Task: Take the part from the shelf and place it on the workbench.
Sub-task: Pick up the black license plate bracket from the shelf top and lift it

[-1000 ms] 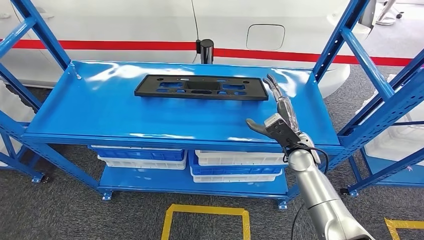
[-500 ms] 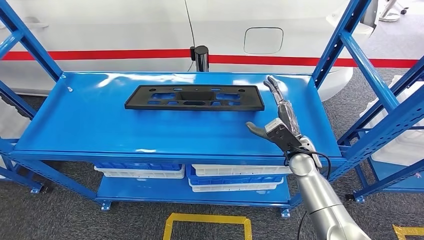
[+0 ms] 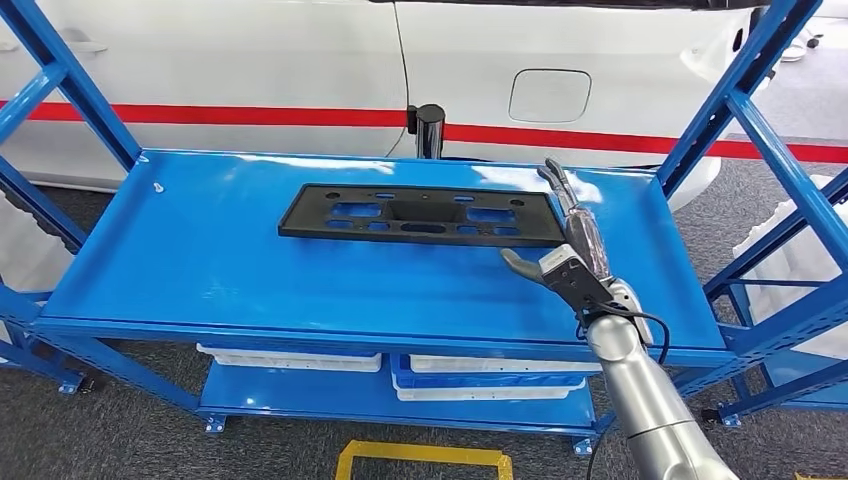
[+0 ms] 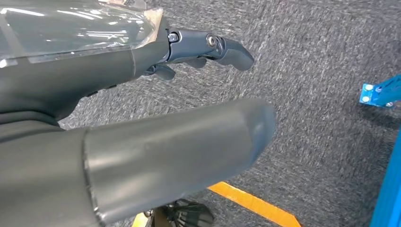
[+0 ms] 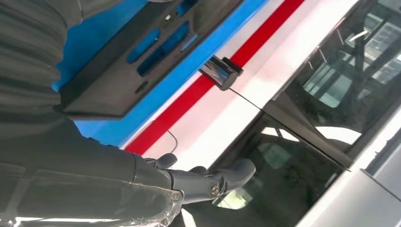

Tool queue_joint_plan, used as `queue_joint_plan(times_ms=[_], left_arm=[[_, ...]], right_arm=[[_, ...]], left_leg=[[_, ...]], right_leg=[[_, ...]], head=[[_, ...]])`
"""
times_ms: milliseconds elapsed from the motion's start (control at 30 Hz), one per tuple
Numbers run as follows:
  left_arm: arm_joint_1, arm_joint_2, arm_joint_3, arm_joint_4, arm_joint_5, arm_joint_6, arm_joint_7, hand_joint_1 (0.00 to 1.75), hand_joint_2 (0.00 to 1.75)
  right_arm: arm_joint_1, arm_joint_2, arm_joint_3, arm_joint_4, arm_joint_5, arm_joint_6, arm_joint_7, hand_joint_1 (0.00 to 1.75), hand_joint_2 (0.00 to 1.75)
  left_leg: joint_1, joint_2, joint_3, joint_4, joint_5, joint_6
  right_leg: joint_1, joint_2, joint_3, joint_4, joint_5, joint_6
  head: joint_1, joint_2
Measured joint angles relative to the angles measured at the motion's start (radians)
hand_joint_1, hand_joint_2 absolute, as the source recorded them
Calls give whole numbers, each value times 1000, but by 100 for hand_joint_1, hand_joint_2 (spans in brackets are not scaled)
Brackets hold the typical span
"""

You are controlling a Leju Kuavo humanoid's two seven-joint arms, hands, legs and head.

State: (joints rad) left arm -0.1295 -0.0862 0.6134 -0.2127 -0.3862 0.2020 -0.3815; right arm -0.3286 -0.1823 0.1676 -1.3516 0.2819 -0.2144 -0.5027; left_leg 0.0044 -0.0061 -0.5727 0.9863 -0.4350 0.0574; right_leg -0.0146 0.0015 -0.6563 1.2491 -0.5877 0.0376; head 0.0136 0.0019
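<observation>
Reaching over the blue shelf (image 3: 200, 260), the right hand (image 3: 565, 245) hangs with fingers spread and nothing in them, just beside the near end of the black part (image 3: 420, 215) (lying flat, untouched), which it must next grasp.

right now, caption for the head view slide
Open right hand hovers beside the flat black plastic part on the glossy blue metal shelf.
</observation>
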Motion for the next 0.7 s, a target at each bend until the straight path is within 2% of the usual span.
queue_joint_plan(times_ms=[33, 67, 100, 133, 167, 200, 233, 267, 300, 400, 433, 600, 700], left_arm=[[0, 0, 0, 0, -1, 0, 1, 0, 0], [0, -1, 0, 0, -1, -1, 1, 0, 0], [0, -2, 0, 0, -1, -2, 1, 0, 0], [0, -3, 0, 0, -1, -2, 1, 0, 0], [-1, -3, 0, 0, -1, -2, 1, 0, 0], [-2, -3, 0, 0, -1, -2, 1, 0, 0], [-2, -3, 0, 0, -1, -2, 1, 0, 0], [-3, -3, 0, 0, -1, -2, 1, 0, 0], [-4, -2, 0, 0, -1, -2, 1, 0, 0], [-5, 0, 0, 0, -1, -2, 1, 0, 0], [-6, 0, 0, 0, -1, -2, 1, 0, 0], [-8, 1, 0, 0, -1, -2, 1, 0, 0], [-8, 1, 0, 0, -3, -2, 5, 0, 0]], right_arm=[[7, 0, -3, -2, 1, 0, 0, 0, 175], [10, 0, -6, -3, 1, 0, 0, 0, 175], [12, 0, -8, -4, 2, 0, 0, 0, 175], [12, 0, -10, -5, 2, 0, 0, 0, 175], [11, 0, -12, -6, 2, 1, 0, 0, 175], [11, 0, -14, -8, 2, 1, 1, 0, 175], [11, 0, -14, -10, 2, 2, 1, 0, 175], [11, 0, -15, -11, 2, 2, 2, 0, 175], [11, 1, -15, -13, 2, 3, 2, 0, 175], [9, 2, -15, -17, 3, 3, 1, 0, 175], [9, 2, -15, -18, 4, 3, 1, 0, 175], [9, 3, -16, -19, 5, 3, 1, 0, 175], [10, 3, -18, -30, 4, 4, 1, 0, 175]], left_leg=[[0, -1, 3, 0, -4, 0], [-1, -2, 8, 1, -9, -1], [-1, -3, 15, 1, -15, -4], [0, -4, 22, 1, -21, -7], [-2, -4, 30, 3, -28, -12], [-4, -4, 34, 4, -36, -18], [-6, -4, 38, 6, -42, -25], [-8, -4, 37, 9, -47, -29], [-8, -2, 36, 10, -52, -23], [-7, 3, 38, 9, -60, 13], [-7, 3, 39, 7, -59, 16], [-7, 3, 44, -3, -60, 16], [-5, 3, 45, -5, -60, 6]], right_leg=[[0, 0, -30, 24, -7, 4], [-1, 0, -40, 9, 5, 10], [-3, 0, -33, -38, 35, 20], [-6, -1, -14, -108, 80, 31], [-7, -3, 5, -172, 118, 34], [-6, -5, 23, -217, 142, 28], [-5, -6, 32, -242, 157, 16], [-5, -7, 36, -245, 162, 1], [-5, -5, 41, -245, 166, -7], [-3, -1, 47, -245, 169, -11], [-2, 0, 48, -245, 167, -14], [0, 0, 48, -245, 162, -21], [2, 0, 48, -244, 161, -23]], head=[[0, 0], [0, 0], [0, 0], [1, 0], [1, 0], [0, 0], [0, 0], [0, 0], [-1, 0], [-5, 0], [-5, 0], [-6, 0], [-6, 0]])
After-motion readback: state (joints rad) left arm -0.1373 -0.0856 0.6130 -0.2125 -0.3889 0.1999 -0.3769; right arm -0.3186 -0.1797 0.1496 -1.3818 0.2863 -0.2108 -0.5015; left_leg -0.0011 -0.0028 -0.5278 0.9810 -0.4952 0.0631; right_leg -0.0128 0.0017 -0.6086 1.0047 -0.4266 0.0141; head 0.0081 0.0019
